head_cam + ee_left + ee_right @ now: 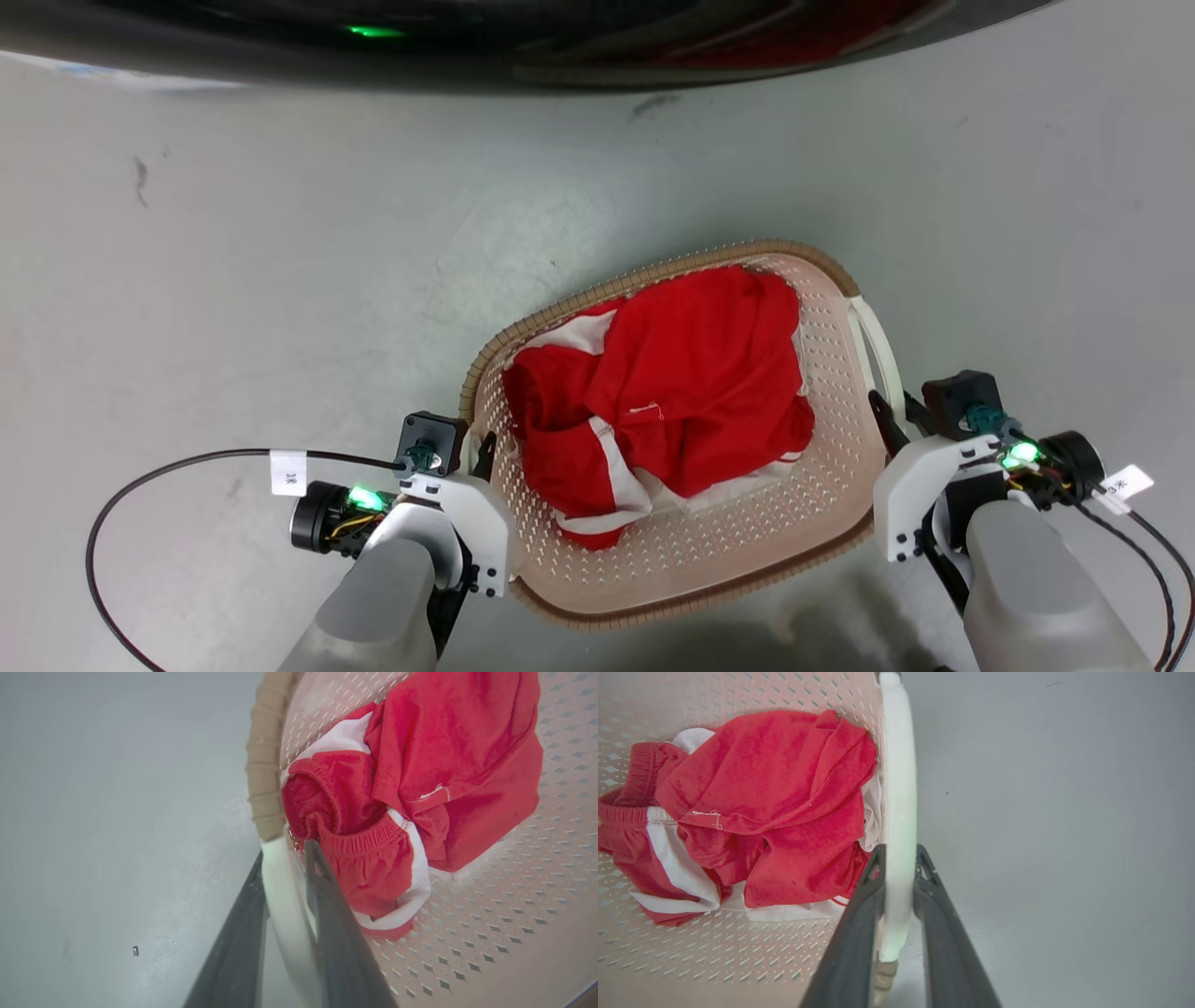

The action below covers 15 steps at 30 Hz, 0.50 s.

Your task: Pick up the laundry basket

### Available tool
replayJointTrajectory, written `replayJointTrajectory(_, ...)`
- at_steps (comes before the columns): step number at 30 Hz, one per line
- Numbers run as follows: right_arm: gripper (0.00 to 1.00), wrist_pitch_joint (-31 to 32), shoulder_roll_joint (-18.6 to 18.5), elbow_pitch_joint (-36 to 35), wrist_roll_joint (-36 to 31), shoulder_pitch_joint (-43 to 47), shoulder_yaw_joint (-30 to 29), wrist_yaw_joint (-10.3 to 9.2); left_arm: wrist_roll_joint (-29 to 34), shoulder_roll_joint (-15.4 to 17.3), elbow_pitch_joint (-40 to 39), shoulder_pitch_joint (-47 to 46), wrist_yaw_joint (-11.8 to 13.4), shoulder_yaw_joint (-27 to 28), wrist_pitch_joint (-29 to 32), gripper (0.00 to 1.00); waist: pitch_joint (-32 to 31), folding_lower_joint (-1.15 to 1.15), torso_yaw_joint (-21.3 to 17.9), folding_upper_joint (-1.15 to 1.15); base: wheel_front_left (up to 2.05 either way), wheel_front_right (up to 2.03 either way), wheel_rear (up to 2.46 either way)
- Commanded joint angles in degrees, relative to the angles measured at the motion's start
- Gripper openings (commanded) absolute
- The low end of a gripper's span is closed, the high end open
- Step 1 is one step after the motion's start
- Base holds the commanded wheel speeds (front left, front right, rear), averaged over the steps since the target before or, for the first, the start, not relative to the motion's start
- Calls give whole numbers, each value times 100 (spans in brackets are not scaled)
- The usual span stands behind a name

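Note:
The laundry basket [653,276] is cream-white and perforated with a tan woven-look rim, and it sits over the grey floor at centre. Crumpled red clothes with white stripes [672,392] lie inside it. My left gripper [481,450] is at the basket's left side, and in the left wrist view its two dark fingers [327,891] close on the white loop handle [282,891]. My right gripper [887,417] is at the right side, and its fingers [864,891] pinch the other white handle [899,788]. I cannot tell whether the basket touches the floor.
A dark curved body with a green light [373,33] spans the top of the head view. A black cable with a white tag [288,471] loops from my left wrist over the floor. Bare grey floor [280,280] surrounds the basket.

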Motion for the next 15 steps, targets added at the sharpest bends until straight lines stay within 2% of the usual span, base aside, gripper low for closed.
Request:
replayJointTrajectory(1, 0, -15, -16, 16, 6, 15, 40, -12, -20, -53, 21, 32, -128, -118, -17, 0, -200, 0, 15, 0, 0, 0, 0)
replayJointTrajectory(15, 0, -15, -8, 386, 212, 280, 340, -10, -800, -59, 429, 100, -223, -556, 134, 0, -1575, 0, 21, 0, 0, 0, 0)
